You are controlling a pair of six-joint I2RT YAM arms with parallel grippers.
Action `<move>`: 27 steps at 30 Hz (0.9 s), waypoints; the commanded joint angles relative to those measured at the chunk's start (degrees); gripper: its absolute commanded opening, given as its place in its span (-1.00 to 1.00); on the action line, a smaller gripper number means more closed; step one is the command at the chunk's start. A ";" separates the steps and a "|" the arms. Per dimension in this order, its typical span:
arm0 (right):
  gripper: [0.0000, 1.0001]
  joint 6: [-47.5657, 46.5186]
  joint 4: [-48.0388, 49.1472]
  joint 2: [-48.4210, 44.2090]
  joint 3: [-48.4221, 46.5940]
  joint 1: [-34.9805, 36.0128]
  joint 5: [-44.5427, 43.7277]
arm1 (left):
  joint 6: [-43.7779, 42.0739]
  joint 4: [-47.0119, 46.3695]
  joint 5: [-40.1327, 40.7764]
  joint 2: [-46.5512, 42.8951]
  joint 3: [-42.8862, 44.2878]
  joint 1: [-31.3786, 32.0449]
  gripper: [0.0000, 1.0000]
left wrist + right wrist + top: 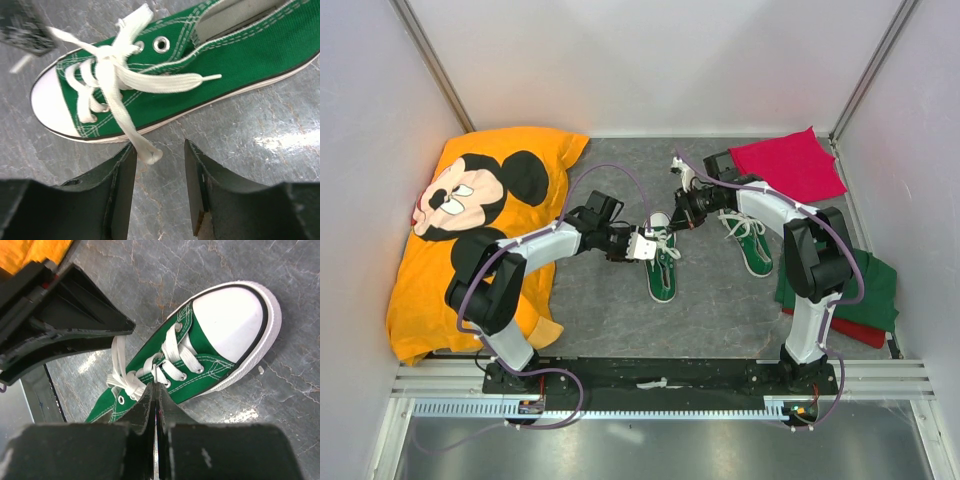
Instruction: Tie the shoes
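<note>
The left arm's jaws stand parted around a folded loop of lace, just short of the green sneaker [240, 55]; best close squarely on it while the right arm's clenched jaws hold the other strand [75, 41] taut.

One overhead, two wrist cameras.
The top view looked down from the near edge over the counter [600, 310]; the wrist views looked past the left hand [160, 150] and right hand [155, 390], close on the same central shoe [662, 272].

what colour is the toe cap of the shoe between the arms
White toe cap on a green shoe; clearest in the right wrist view.
</note>
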State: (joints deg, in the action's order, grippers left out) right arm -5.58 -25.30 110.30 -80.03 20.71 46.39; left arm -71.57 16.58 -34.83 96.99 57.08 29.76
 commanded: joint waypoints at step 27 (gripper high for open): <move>-1.00 -6.98 -4.76 -5.36 4.09 -4.80 -2.10 | 1.08 -1.99 -1.38 4.26 6.72 0.56 0.20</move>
State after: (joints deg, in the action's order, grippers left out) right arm -9.93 -28.69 108.14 -76.42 16.88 45.06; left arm -71.50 16.12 -34.85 100.16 61.08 30.04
